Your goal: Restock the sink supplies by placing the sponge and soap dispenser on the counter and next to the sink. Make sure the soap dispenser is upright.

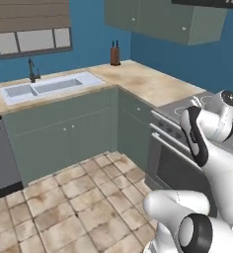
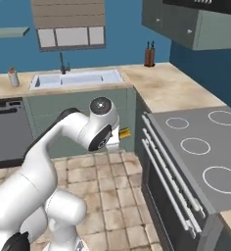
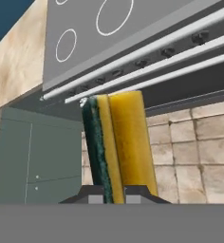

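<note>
1. The gripper (image 3: 114, 195) is clamped on the sponge (image 3: 118, 142), carried low beside the stove (image 2: 205, 147).
2. Keep that pinch firm and lift clear of the cabinets.
3. Set it flat on the counter (image 1: 138, 81), just beside the sink (image 1: 44, 88).

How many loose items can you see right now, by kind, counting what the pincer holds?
Yellow rectangular sponge with dark green layer, held in the pincer: 1
Brown knife block with dark handles, on the beige marbled counter: 1
Small grey canister, left of the pale white sink: 1
Total: 3
</note>
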You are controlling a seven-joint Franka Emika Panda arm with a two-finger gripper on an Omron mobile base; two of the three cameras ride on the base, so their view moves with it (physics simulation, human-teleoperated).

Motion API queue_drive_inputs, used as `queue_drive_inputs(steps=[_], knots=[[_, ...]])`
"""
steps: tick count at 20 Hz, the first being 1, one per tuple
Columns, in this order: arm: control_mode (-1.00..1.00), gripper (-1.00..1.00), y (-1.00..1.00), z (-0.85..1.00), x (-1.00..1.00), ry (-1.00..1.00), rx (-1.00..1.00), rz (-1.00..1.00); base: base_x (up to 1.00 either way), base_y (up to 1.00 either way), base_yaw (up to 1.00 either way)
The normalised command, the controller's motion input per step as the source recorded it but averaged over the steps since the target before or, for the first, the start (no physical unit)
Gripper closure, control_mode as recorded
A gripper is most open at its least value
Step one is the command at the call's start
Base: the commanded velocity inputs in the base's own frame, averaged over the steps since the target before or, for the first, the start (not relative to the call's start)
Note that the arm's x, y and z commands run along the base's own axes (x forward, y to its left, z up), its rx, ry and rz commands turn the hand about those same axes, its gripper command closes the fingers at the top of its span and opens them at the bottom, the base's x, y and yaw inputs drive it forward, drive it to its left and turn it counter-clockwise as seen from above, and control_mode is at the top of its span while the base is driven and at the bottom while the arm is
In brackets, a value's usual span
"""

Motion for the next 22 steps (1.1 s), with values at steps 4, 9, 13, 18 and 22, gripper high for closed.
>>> queue_drive_inputs(steps=[4, 9, 13, 18, 22], knots=[[1.00, 1.00, 0.00, 0.00, 0.00, 0.00, 0.00, 0.00, 1.00, 0.44, -0.29], [1.00, 1.00, 0.00, 0.00, 0.00, 0.00, 0.00, 0.00, 1.00, 0.44, -0.28], [1.00, 1.00, 0.00, 0.00, 0.00, 0.00, 0.00, 0.00, 1.00, 0.39, -0.27], [1.00, 1.00, 0.00, 0.00, 0.00, 0.00, 0.00, 0.00, 1.00, 0.41, -0.27], [1.00, 1.00, 0.00, 0.00, 0.00, 0.00, 0.00, 0.00, 0.98, 0.24, -0.24]])
